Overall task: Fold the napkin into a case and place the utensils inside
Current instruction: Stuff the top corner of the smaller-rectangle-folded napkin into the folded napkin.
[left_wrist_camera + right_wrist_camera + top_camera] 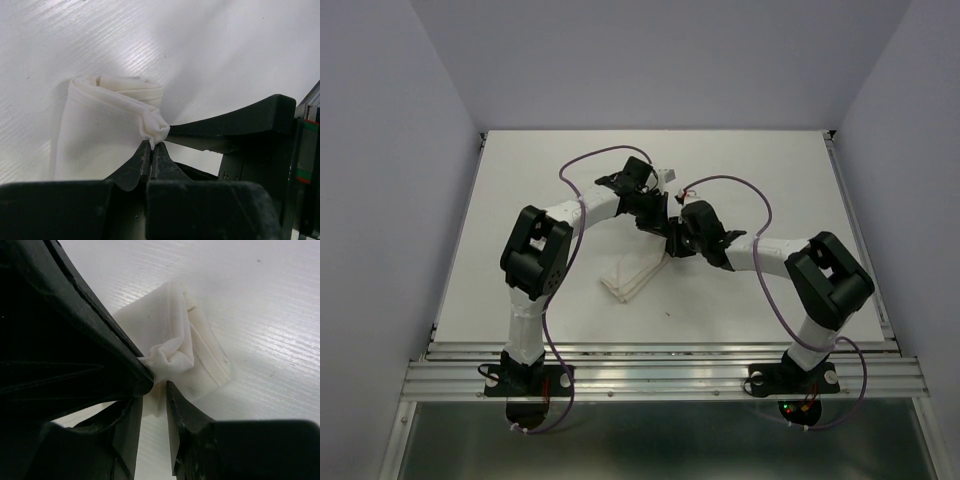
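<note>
Top external shows the napkin (632,277) as a long, narrow folded white strip on the table (520,200), with its far end running under the spot where both arms meet. In the left wrist view, the left gripper (152,149) has its black jaws pressed together on a crumpled corner of the thin woven cloth. The rolled, layered body droops ahead and left of the fingertips onto the finely ribbed tabletop. In the right wrist view, the right gripper (154,430) straddles the same bunched corner. A gap shows between its jaws with cloth in it, and I cannot tell whether they clamp it.
</note>
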`<state>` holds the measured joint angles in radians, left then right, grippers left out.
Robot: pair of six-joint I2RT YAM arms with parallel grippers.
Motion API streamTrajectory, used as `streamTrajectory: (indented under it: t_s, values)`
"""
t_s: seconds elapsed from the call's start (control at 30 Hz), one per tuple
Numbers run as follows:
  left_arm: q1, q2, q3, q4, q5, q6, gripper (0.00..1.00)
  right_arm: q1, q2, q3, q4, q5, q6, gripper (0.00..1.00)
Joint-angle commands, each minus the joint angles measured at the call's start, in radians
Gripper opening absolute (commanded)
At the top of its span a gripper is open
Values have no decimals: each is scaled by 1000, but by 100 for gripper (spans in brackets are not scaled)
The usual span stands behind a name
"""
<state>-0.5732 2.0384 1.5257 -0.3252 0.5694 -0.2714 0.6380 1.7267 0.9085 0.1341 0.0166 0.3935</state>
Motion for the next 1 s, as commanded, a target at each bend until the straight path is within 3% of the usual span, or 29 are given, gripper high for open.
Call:
streamTrajectory:
  t_s: [0.0,0.43,0.57,0.73,0.97]
  values:
    - [6,-75,-9,12,26,3,0,26,20,61,44,94,-41,32]
    - [6,-78,-21,12,32,8,0,55,48,70,42,227,-53,27]
    - [7,-80,-21,12,35,8,0,55,56,73,42,240,-50,19]
    - [10,-83,-27,12,34,9,0,55,50,69,45,253,-24,1]
    - [19,-87,-74,-11,38,46,0,55,31,49,73,232,36,1]
